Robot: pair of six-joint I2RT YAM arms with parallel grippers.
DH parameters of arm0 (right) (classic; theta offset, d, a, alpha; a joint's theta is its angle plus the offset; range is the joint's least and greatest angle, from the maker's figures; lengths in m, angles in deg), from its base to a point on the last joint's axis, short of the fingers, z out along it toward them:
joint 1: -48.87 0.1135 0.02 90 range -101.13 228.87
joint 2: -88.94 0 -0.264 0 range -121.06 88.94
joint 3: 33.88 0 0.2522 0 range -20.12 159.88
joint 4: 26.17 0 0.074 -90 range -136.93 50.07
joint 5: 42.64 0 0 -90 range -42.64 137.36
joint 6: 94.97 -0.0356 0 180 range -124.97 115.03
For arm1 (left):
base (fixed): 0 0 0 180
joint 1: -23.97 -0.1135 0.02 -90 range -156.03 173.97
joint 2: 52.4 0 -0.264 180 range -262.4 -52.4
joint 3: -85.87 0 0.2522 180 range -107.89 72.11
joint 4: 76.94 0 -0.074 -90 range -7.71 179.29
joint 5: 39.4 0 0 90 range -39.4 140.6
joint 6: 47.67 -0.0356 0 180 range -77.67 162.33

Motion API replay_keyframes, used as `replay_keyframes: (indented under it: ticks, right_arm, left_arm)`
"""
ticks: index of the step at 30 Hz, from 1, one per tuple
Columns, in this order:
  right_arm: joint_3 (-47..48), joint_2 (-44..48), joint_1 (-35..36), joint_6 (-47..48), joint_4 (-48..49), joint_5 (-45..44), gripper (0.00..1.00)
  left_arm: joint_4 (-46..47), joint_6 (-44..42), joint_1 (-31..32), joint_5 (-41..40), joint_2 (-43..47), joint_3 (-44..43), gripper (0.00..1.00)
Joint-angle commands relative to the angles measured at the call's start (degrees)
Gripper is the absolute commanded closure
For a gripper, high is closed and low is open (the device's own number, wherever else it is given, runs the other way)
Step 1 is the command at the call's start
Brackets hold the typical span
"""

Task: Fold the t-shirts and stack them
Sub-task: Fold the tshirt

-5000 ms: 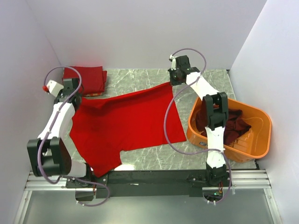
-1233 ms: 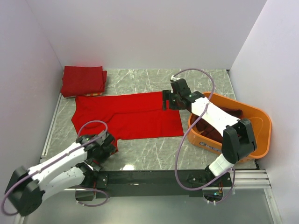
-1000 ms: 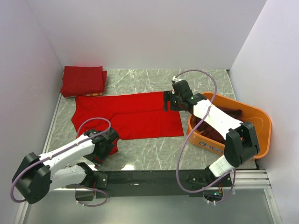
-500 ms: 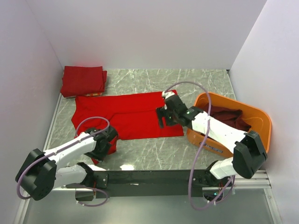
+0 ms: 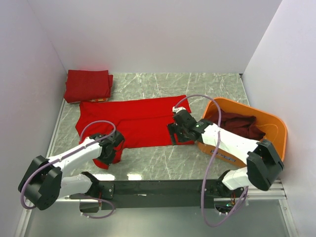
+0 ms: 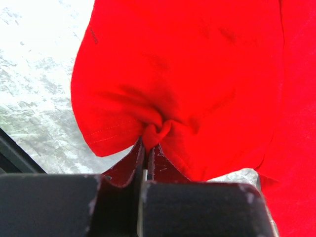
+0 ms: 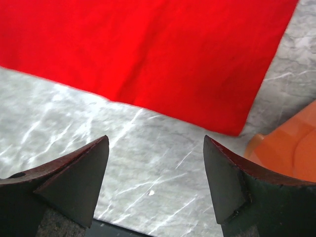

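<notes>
left pincer (image 6: 146, 153) clamping tight on sleeve of the red t-shirt (image 5: 140, 121) | right pincer (image 7: 155, 144) hovering spread wide, empty | floppy light cloth, I'd be grabbing corners

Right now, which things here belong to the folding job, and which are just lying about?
Job:
- spread red shirt
- folded red stack
- crumpled maroon shirts

Lying about:
- orange tub holding the maroon ones
- table

Left tool (image 6: 145, 147) clamped tight; right tool (image 7: 155, 143) spread wide, both arms stretched forward.
</notes>
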Motion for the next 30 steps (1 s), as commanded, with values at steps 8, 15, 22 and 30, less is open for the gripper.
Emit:
replay_keyframes:
  ticks: [8, 15, 22, 30]
  right_arm:
    - [4.32, -10.63, 1.26, 4.19, -2.11, -3.48, 0.19]
    - [4.76, -12.75, 3.64, 5.07, -1.85, -2.77, 0.19]
    - [4.15, -12.31, 5.22, 5.42, -2.55, -0.06, 0.2]
    - [3.8, -15.21, 6.8, 2.62, -3.08, -0.4, 0.21]
  left_arm:
    - [-3.97, -2.32, -6.46, -3.57, 3.89, 0.59, 0.99]
    - [-4.32, -9.35, -17.53, -7.35, 3.72, -2.05, 0.99]
    - [-4.14, -11.9, -23.16, -9.28, 1.7, -3.54, 0.99]
    - [-2.66, -14.36, -24.66, -7.45, 1.61, -2.85, 0.99]
